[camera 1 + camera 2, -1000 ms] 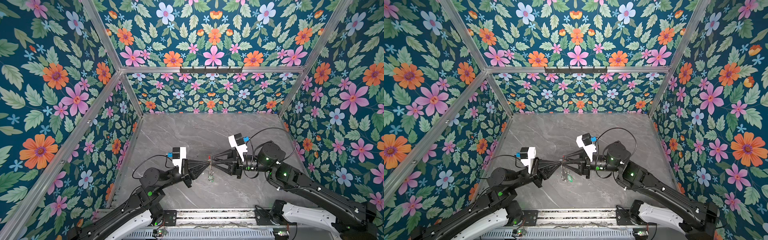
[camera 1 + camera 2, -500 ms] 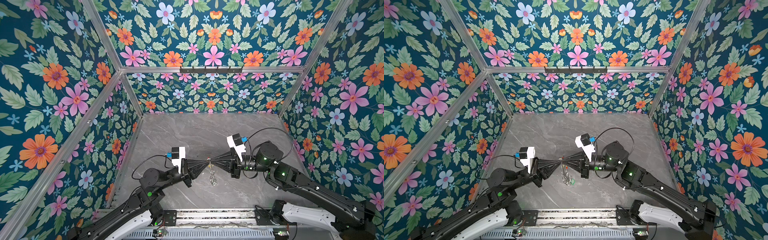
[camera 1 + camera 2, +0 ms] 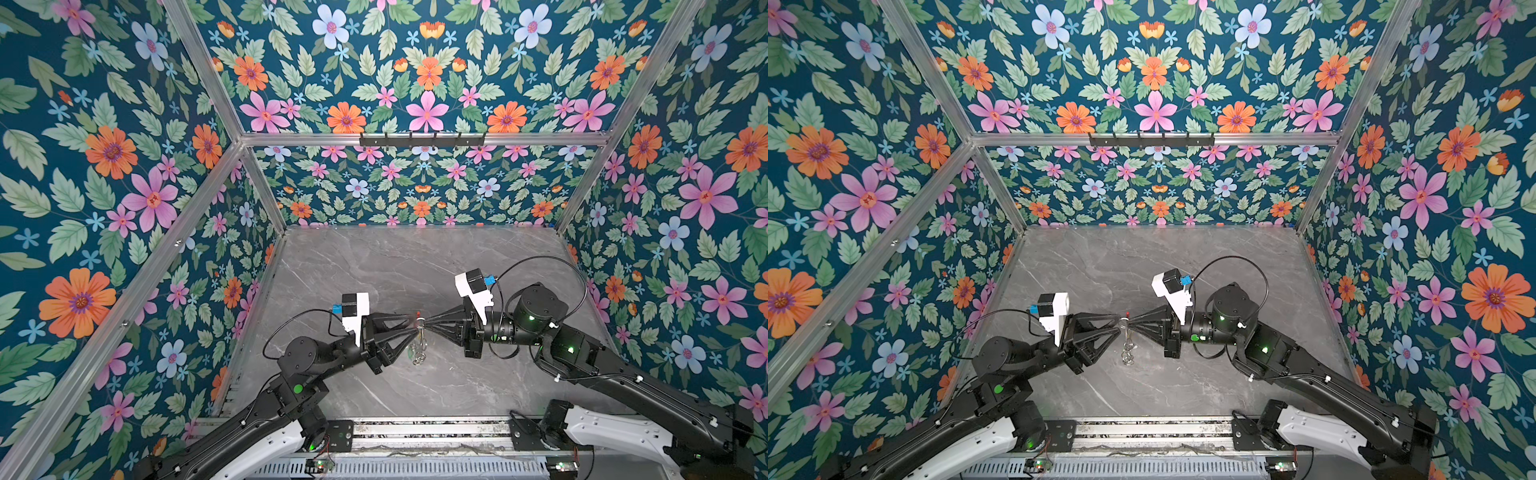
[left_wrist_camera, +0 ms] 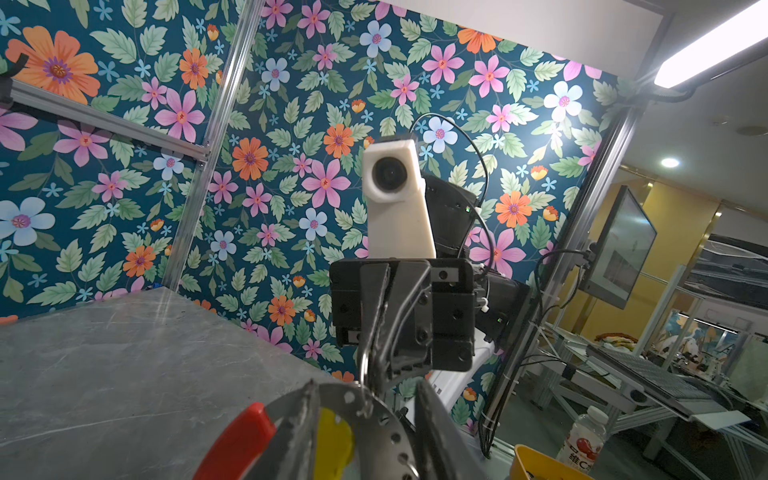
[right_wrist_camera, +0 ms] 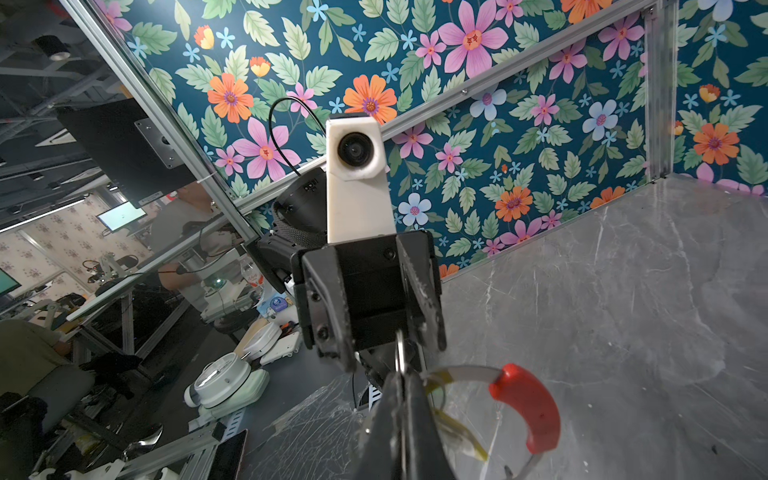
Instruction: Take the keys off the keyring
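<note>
The keyring (image 4: 376,415) is a flat grey band with small holes and a red sleeve (image 4: 237,440). It hangs above the table between both grippers, and the sleeve shows in the right wrist view too (image 5: 528,407). My left gripper (image 4: 365,386) is open, its fingers on either side of the band. A yellow tag (image 4: 332,440) lies against the inner face of one finger. My right gripper (image 5: 401,380) is shut on a small wire loop (image 5: 400,355) at the ring's rim. In both top views the keys (image 3: 417,353) (image 3: 1127,353) dangle under the two meeting grippers (image 3: 411,326) (image 3: 428,322).
The grey marble tabletop (image 3: 415,266) is closed in by floral walls on three sides. A black hook rail (image 3: 422,139) sits on the back frame. Outside the enclosure stand a yellow bowl (image 4: 544,461) and a bottle (image 4: 582,440).
My left gripper's jaws have parted from shut. The right gripper closed within the last second and is now shut. Both arms have hardly moved.
</note>
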Available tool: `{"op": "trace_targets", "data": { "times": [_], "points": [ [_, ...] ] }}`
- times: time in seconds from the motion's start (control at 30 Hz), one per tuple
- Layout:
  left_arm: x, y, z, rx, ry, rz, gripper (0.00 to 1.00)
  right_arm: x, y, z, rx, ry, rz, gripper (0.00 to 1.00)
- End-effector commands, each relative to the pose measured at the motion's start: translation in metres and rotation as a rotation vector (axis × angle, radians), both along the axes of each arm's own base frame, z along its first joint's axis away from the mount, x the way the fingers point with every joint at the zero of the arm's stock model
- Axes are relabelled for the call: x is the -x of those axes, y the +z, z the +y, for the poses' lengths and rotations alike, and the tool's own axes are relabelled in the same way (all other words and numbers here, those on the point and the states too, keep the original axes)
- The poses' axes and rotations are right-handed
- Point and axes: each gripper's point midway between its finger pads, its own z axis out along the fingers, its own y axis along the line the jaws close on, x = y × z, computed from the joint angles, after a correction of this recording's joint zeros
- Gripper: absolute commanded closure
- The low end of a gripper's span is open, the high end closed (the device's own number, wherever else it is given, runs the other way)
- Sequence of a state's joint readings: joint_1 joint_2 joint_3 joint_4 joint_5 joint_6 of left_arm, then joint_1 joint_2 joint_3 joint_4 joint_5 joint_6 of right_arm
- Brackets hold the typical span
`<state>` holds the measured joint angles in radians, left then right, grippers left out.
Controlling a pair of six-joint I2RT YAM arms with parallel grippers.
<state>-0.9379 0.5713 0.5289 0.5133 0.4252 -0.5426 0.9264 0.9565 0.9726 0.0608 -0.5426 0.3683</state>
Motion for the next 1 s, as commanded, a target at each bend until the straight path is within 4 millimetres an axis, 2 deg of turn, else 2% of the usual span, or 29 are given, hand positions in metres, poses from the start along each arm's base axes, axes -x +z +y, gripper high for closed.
{"op": "trace_targets", "data": {
  "times": [0.0, 0.1, 0.27, 0.43, 0.6, 0.87, 0.97],
  "points": [
    [-0.001, -0.003, 0.007, -0.019, 0.033, 0.011, 0.51, 0.000, -0.001, -0.005, 0.025, 0.008, -0.004, 1.00],
    [0.000, -0.008, 0.007, -0.081, 0.038, 0.030, 0.49, -0.002, -0.008, -0.013, 0.078, 0.018, 0.024, 1.00],
    [0.003, -0.022, -0.008, -0.232, -0.027, 0.088, 0.49, 0.003, -0.021, -0.020, 0.196, 0.059, 0.033, 1.00],
    [0.004, -0.024, -0.018, -0.302, -0.074, 0.120, 0.49, 0.010, -0.026, -0.020, 0.243, 0.104, 0.021, 1.00],
    [0.006, -0.023, -0.025, -0.345, -0.108, 0.136, 0.57, 0.011, -0.033, -0.019, 0.276, 0.125, 0.026, 1.00],
    [0.005, -0.030, -0.033, -0.408, -0.141, 0.176, 0.74, 0.011, -0.037, -0.018, 0.288, 0.136, 0.033, 1.00],
    [0.005, -0.033, -0.036, -0.434, -0.149, 0.187, 0.75, 0.012, -0.037, -0.018, 0.292, 0.140, 0.033, 1.00]
  ]
}}
